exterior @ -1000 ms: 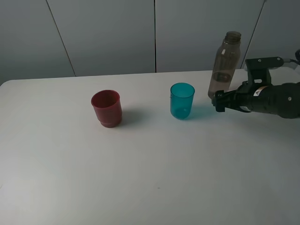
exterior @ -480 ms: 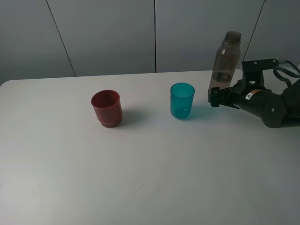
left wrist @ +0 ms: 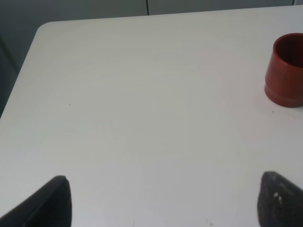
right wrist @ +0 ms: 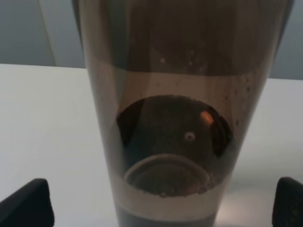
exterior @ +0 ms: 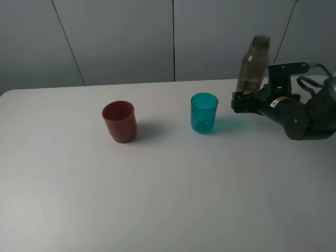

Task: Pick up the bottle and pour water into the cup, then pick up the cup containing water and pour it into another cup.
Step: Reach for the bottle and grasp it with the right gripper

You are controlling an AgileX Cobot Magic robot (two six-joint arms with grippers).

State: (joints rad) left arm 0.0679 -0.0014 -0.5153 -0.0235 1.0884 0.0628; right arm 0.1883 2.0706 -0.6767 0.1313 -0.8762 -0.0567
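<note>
White matte tabletop (exterior: pixel 168 199) fills the high view, backed by grey wall panels (exterior: pixel 121 37). Coming in from 3 o'clock, the black right arm (exterior: pixel 307 115) lies low over the table, and its right gripper (exterior: pixel 241 103) is at the foot of the tall, slim, smoky grey-brown translucent plastic bottle (exterior: pixel 253 63). The bottle stands upright on the table near the far edge, at about 2 o'clock from the table's centre. In the right wrist view the bottle (right wrist: pixel 175 118) fills the gap between the two dark fingertips (right wrist: pixel 23 208). These are spread wide, one on each side, and clear of its wall.

At 10 o'clock from the centre sits the squat opaque dark-red plastic cup (exterior: pixel 119 121), upright on its stepped base. At 3 o'clock from it, well apart, is the small teal-blue translucent plastic tumbler (exterior: pixel 203 112), also upright. The bottle is at 2 o'clock from this tumbler, near but not touching.

The left gripper (left wrist: pixel 165 203) shows only in its own wrist view, fingertips (left wrist: pixel 52 203) set wide over bare table, holding nothing, with the red cup (left wrist: pixel 286 70) well ahead.
</note>
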